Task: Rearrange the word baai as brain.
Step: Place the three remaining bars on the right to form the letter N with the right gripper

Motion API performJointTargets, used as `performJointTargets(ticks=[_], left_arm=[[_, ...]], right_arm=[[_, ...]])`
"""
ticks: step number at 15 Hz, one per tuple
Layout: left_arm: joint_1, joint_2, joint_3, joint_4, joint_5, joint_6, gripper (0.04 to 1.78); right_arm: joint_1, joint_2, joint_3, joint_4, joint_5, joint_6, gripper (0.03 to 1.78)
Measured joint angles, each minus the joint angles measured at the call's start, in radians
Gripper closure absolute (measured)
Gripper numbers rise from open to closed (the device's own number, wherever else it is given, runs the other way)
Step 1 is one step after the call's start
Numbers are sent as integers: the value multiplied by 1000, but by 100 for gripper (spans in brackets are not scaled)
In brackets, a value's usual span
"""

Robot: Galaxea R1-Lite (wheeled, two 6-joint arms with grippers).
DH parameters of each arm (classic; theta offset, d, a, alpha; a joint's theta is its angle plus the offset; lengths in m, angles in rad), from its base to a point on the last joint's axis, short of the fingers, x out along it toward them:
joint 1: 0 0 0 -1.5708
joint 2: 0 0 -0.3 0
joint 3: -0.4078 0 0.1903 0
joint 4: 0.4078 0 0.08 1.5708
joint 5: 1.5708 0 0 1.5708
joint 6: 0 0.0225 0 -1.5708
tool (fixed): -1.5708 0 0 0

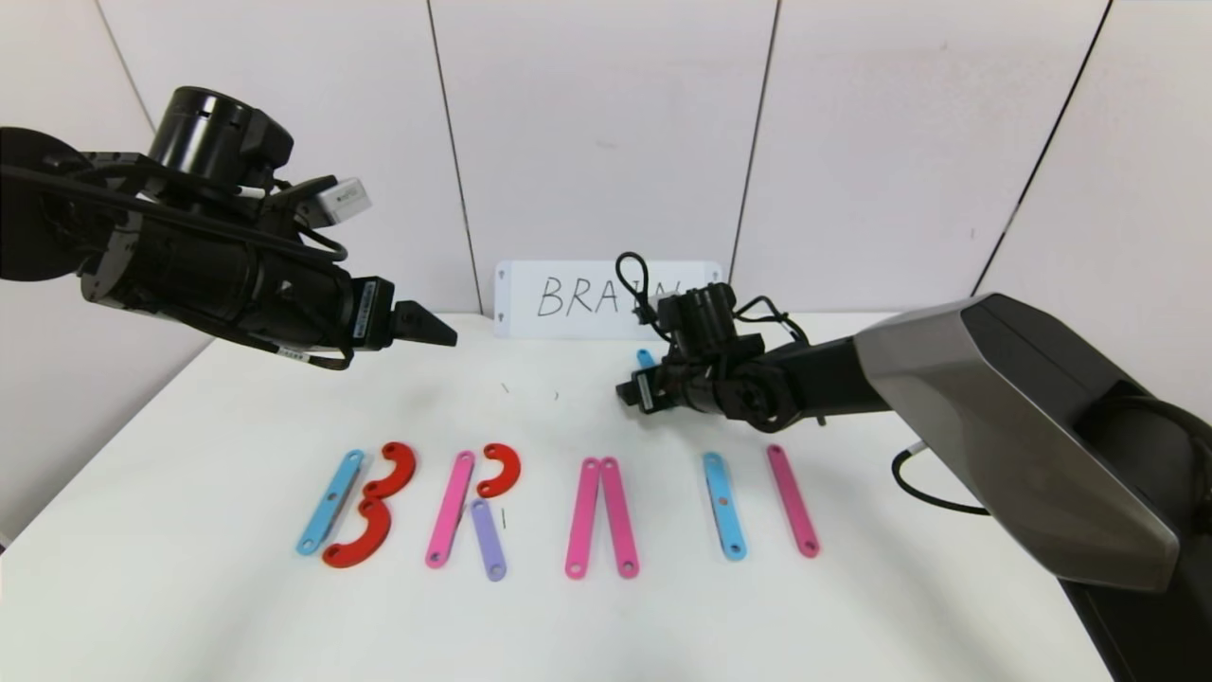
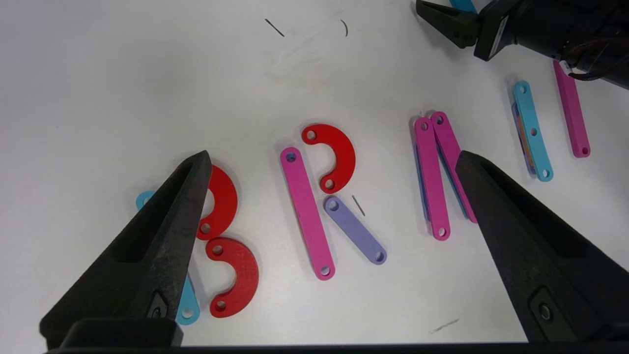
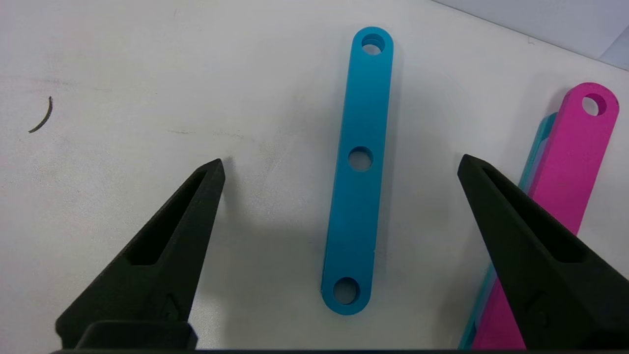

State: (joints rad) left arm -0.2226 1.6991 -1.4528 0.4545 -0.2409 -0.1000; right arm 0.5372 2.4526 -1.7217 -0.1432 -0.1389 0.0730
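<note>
Letters of the word lie in a row on the white surface, near its front edge. From the robot's left: a B made of a light-blue strip and two red arcs; an R made of a pink strip, a red arc and a purple strip; two pink strips meeting at their far ends; then a light-blue strip and a pink strip lying apart from each other.

Behind the row, farther back on the surface, another blue strip lies flat, with three holes along it. The right claw hangs low over this strip with its fingers spread wide, one on each side and neither touching it. Just beside one finger, the right wrist view shows a pink strip stacked on a blue one.

The left claw is held high above the left end of the row, fingers wide apart and holding nothing.

A white card reading BRAIN stands against the wall behind the surface, partly hidden by the right arm.
</note>
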Motion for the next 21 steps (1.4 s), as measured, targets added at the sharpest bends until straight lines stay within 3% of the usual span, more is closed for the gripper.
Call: performJointTargets(ticks=[3, 6, 9, 16, 21], left_arm=[[0, 0, 0, 0, 0, 0, 8], [0, 0, 0, 1, 0, 0, 8], [0, 0, 0, 1, 0, 0, 8], [-1, 0, 0, 1, 0, 0, 8], [-1, 0, 0, 1, 0, 0, 8]], right_arm=[[0, 6, -1, -2, 0, 0, 56], [1, 10, -1, -2, 0, 3, 113], [0, 11, 0, -1, 0, 3, 151], [-4, -12, 25, 1, 0, 6, 154], [-15, -148, 180, -18, 17, 8, 154]])
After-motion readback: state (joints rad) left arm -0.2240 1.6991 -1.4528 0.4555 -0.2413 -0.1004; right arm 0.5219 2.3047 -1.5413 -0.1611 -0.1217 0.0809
